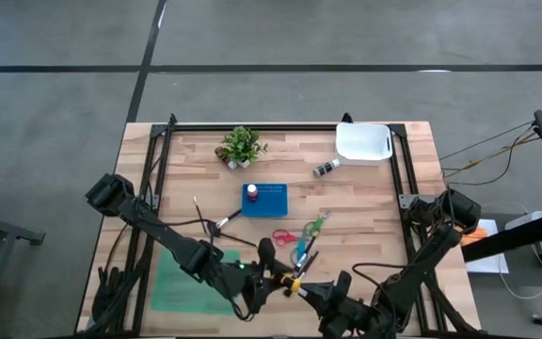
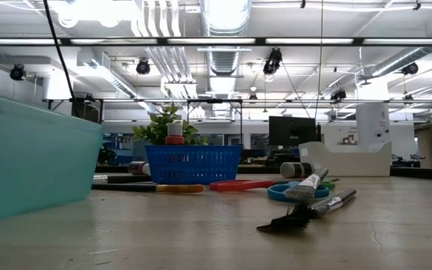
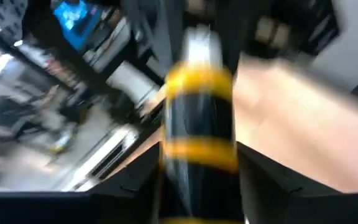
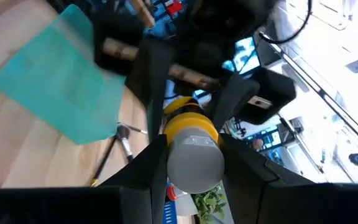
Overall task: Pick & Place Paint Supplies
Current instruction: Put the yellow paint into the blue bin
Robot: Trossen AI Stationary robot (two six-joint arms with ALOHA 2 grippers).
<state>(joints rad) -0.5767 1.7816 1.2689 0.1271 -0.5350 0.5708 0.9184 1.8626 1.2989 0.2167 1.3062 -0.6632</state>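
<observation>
i see both pincers meeting near the table's (image 1: 374, 202) front edge: left pincer (image 1: 280, 280) is letting go of the yellow-banded bottle (image 1: 294, 285) and right pincer clamps it.

Both arms met near the surface's (image 1: 365, 202) front edge over a yellow-banded bottle (image 1: 293, 284) (scissors (image 1: 301, 234) just behind), blue basket (image 1: 265, 199) sat mid-surface.
</observation>
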